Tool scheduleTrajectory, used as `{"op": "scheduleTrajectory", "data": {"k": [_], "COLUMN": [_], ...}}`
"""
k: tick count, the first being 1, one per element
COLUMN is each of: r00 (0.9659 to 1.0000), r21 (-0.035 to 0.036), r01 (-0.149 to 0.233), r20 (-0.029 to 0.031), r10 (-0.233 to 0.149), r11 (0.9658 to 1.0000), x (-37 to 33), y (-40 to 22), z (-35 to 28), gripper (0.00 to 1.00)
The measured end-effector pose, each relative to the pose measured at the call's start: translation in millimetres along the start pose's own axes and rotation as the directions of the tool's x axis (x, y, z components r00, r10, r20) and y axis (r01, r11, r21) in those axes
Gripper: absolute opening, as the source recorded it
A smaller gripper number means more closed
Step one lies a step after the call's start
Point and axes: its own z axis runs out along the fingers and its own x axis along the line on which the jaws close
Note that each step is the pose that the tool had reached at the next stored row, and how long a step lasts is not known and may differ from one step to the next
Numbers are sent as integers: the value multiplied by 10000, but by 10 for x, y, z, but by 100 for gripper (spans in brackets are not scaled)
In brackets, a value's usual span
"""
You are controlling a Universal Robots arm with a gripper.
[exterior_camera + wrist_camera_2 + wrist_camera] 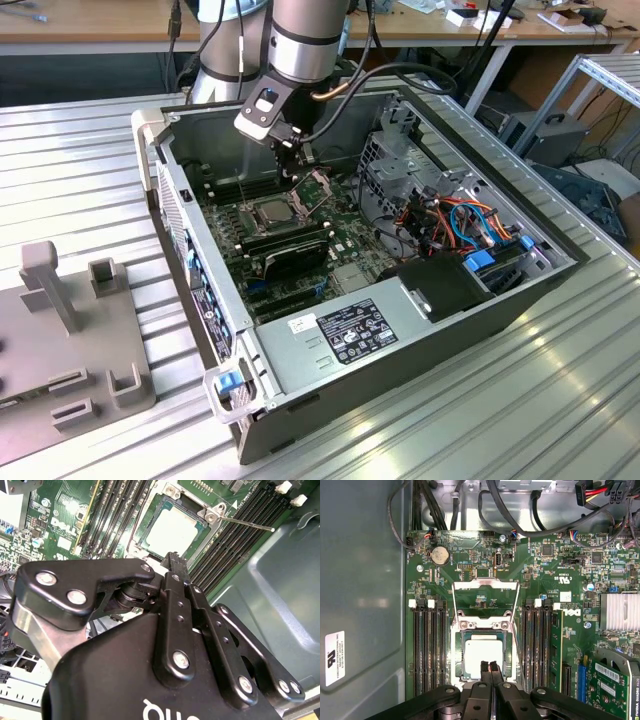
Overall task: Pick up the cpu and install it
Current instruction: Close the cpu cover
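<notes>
The cpu (481, 649) is a flat silver-grey square lying in its socket on the green motherboard (470, 560), also visible in the second wrist view (172, 530) and the exterior view (270, 212). The shiny hinged socket frame (485, 596) stands swung open beside it, and its thin lever (245, 524) sticks out to one side. My gripper (490, 669) hangs just over the cpu's edge with its two black fingers pressed together and nothing between them. In the exterior view the gripper (297, 170) is inside the open computer case, above the socket.
Memory slots (427, 645) flank the socket on both sides. A black expansion card (290, 255) lies just in front of the socket. Bundled cables (450, 225) and a drive cage fill the case toward the exterior view's right. A grey fixture (60, 340) sits outside the case.
</notes>
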Motion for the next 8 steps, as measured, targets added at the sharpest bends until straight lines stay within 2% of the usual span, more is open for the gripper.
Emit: {"op": "scheduleTrajectory", "data": {"k": [5, 8], "r00": [10000, 10000], "r21": [0, 0], "r01": [0, 0], "r20": [0, 0], "r10": [0, 0], "r11": [10000, 10000], "x": [0, 0], "y": [29, 72], "z": [1, 2], "gripper": [11, 11]}}
